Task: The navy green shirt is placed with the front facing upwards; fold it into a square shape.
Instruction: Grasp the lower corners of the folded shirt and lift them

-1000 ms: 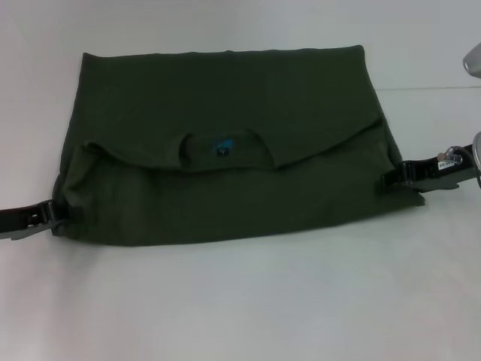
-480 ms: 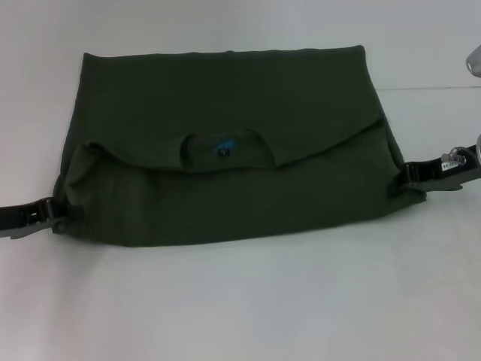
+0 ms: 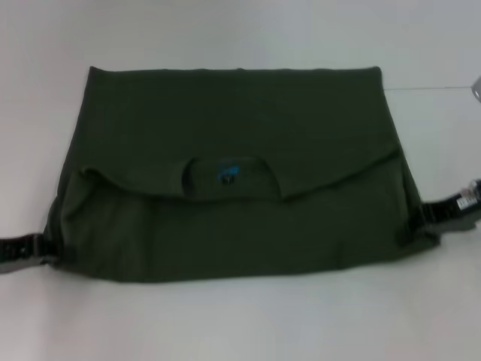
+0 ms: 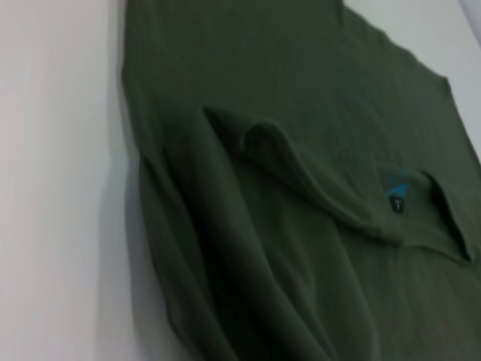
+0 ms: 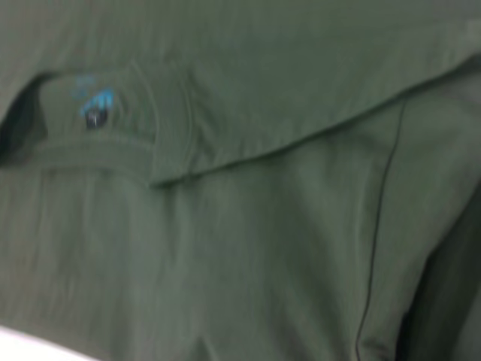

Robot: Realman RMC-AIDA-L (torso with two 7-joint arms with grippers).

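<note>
1. Head view: a dark olive-green cotton shirt [image 3: 233, 180] lies folded into a wide band on a plain white worktop [image 3: 240, 323], filling the middle of the scene.
2. The left gripper [image 3: 46, 248] sits at the shirt's near left corner, touching the cloth edge; its fingers are closed on the cloth.
3. The right gripper [image 3: 421, 219] sits at the near right corner, its dark body against the hem; its fingers are closed on the cloth.
4. The worktop is bare white all round the shirt, and nothing of the room shows beyond it.
5. The shirt's long axis runs left to right. A folded flap crosses the middle, with the round collar [image 3: 229, 171] and its blue inner label [image 3: 228, 172] at centre.
6. The left wrist view shows bunched folds [image 4: 248, 248] along the shirt's edge.
</note>
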